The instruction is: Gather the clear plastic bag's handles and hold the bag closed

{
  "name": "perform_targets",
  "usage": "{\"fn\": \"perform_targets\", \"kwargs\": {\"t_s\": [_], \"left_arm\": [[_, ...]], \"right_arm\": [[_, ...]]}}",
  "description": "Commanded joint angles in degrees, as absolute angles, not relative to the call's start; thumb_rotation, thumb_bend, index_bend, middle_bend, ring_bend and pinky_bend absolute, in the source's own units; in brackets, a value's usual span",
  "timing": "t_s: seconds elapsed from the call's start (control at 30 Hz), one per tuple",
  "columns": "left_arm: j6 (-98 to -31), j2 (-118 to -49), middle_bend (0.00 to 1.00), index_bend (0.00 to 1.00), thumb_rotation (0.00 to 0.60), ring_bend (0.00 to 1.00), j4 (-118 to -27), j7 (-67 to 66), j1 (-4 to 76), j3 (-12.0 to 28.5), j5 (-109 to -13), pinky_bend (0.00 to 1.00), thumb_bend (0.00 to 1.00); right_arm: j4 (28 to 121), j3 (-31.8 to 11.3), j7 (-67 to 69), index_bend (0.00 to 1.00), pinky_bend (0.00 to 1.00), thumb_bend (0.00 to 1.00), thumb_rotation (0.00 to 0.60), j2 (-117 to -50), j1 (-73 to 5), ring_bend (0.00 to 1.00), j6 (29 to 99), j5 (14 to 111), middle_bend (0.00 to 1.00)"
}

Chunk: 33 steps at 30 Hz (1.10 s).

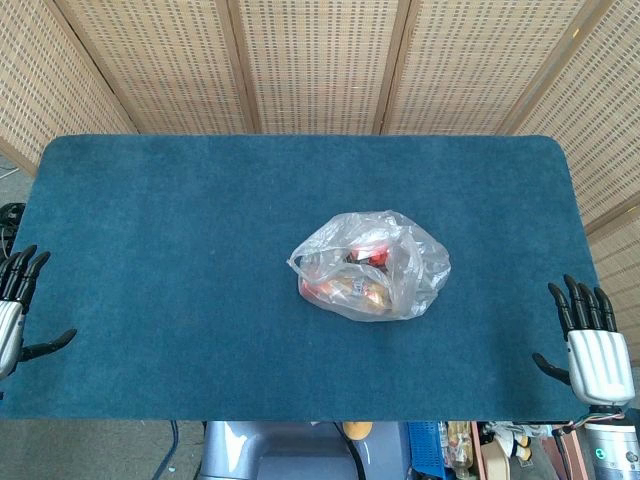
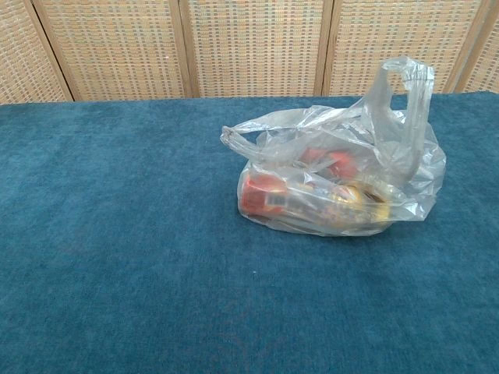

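Observation:
A clear plastic bag (image 1: 372, 265) with red and orange packets inside sits near the middle of the blue table (image 1: 180, 220). In the chest view the bag (image 2: 343, 183) has one handle (image 2: 404, 82) standing up at its right and the other handle (image 2: 243, 134) drooping to the left. My left hand (image 1: 14, 305) hovers at the table's left edge with fingers spread, holding nothing. Off the front right corner, my right hand (image 1: 590, 340) is also spread and empty. Both hands are far from the bag and show only in the head view.
Woven rattan screens (image 1: 320, 60) stand behind the table. The blue cloth (image 2: 117, 234) lies bare all around the bag. Below the table's front edge there is clutter (image 1: 450, 440) on the floor.

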<state>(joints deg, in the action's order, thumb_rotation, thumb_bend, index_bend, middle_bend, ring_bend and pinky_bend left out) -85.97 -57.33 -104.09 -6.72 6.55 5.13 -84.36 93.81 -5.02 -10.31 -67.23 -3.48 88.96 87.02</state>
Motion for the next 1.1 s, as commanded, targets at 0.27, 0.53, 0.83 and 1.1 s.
{"fn": "perform_targets", "kwargs": {"t_s": [0.27,0.53,0.83,1.1], "left_arm": [[-86.32,-56.76,0.00,0.00,0.600,0.00,-104.02,-4.62,6.31,5.52,-83.66,0.00,0.13],[-86.17,-56.65,0.00,0.00,0.600,0.00,-103.68,-4.08,6.44,5.74,-83.31,0.00,0.13],[-85.31,-56.54,0.00,0.00,0.600,0.00,-103.58,-3.53,6.80,6.38,-81.46,0.00,0.13],[-84.46,-56.23,0.00,0.00,0.600,0.00,-103.35,-2.47,7.14,6.90,-80.05,0.00,0.13]], "right_arm": [[94.62,-3.88,-7.92,0.00,0.00,0.00,0.600,-66.35,-3.75,0.00,87.47,88.00,0.00],[96.14,-1.01,10.78,0.00,0.00,0.00,0.600,-62.40,-9.98,0.00,76.44,93.25,0.00],[94.82,-2.50,31.63,0.01,0.00,0.00,0.600,-61.25,-21.60,0.00,65.01,97.14,0.00],[94.75,-4.72,38.63,0.01,0.00,0.00,0.600,-62.52,-28.36,0.00,57.82,94.68,0.01]]}}
